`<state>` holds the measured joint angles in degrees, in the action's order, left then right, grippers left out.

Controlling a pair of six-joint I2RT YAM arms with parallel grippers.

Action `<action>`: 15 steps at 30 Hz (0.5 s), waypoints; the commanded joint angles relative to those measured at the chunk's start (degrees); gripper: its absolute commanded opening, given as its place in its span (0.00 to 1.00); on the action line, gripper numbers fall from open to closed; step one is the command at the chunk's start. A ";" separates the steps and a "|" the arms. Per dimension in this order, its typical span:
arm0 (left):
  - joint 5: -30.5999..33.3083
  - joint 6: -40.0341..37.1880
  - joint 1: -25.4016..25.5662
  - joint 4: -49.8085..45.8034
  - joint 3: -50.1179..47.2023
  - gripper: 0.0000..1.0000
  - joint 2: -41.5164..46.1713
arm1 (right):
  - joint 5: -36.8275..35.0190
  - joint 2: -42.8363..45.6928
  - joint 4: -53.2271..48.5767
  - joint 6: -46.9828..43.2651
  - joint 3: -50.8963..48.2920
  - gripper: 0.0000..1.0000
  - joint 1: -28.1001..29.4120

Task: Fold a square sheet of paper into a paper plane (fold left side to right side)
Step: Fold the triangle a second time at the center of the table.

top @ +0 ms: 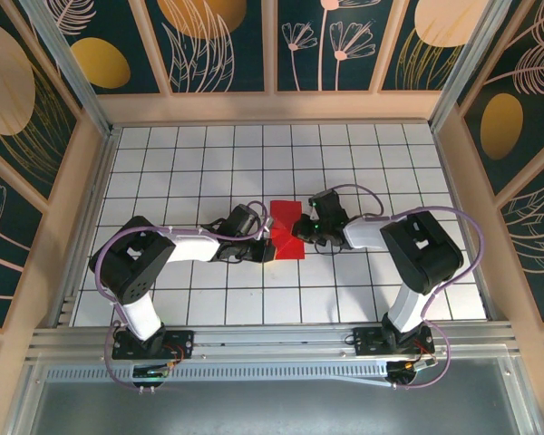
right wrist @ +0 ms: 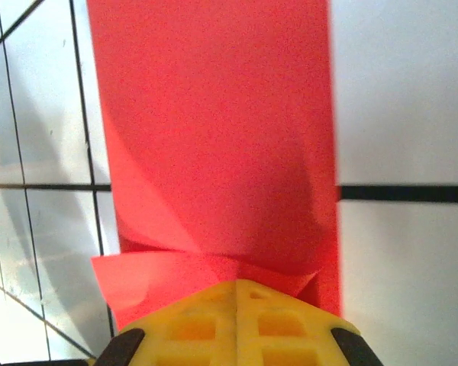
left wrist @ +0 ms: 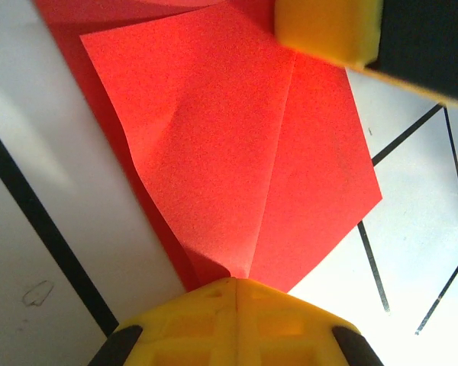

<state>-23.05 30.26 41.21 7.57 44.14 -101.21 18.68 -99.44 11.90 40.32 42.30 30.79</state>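
Note:
The red sheet of paper [top: 284, 216] lies creased and partly folded at the middle of the white grid table [top: 208, 163]. My left gripper [top: 268, 246] comes in from the left and is shut on the sheet's near edge. In the left wrist view the paper [left wrist: 237, 152] fans out from the closed yellow fingertips [left wrist: 237, 280] with a crease up its middle. My right gripper [top: 299, 228] comes in from the right and is shut on the sheet's right side. In the right wrist view the paper [right wrist: 214, 114] rises from the closed tips [right wrist: 237, 284], with a flap [right wrist: 153, 274] curling off to the left.
Wooden walls [top: 86, 190] enclose the table on the left, back and right. An aluminium rail [top: 272, 340] runs along the near edge by the arm bases. The right gripper's yellow finger [left wrist: 328, 30] shows at the top of the left wrist view, close over the paper.

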 commanded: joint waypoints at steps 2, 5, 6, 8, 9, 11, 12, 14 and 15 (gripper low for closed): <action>5.54 -0.12 0.09 -7.66 -2.95 0.00 -2.96 | -0.88 -1.95 0.17 -2.68 -0.51 0.00 -3.03; 5.55 -0.05 0.08 -7.57 -2.94 0.00 -2.74 | -0.75 -2.38 -0.03 -3.41 -0.18 0.00 -4.36; 5.56 -0.03 0.05 -7.57 -2.98 0.00 -2.67 | -0.62 -2.43 -0.03 -3.57 -0.05 0.00 -4.92; 5.47 0.06 0.12 -7.50 -2.81 0.00 -2.65 | -0.34 -2.60 -0.04 -3.93 0.25 0.00 -5.83; 5.45 0.16 0.12 -7.40 -2.83 0.00 -2.68 | -0.06 -2.77 -0.04 -4.06 0.48 0.00 -6.28; 5.29 0.19 0.17 -7.23 -2.67 0.00 -2.66 | 0.34 -2.69 -0.06 -4.33 0.88 0.00 -7.19; 5.14 0.32 0.13 -7.09 -2.57 0.00 -2.68 | 0.47 -2.48 -0.29 -4.43 1.10 0.00 -7.60; 4.70 0.50 0.17 -6.86 -2.39 0.00 -2.59 | 0.52 -1.54 -0.67 -4.63 1.41 0.00 -8.25; 4.55 0.64 0.15 -6.72 -2.30 0.00 -2.50 | 0.57 -0.78 -0.98 -4.73 1.46 0.00 -8.50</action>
<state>-22.41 30.30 41.39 8.27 44.14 -101.21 22.87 -100.51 12.64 37.36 42.65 24.16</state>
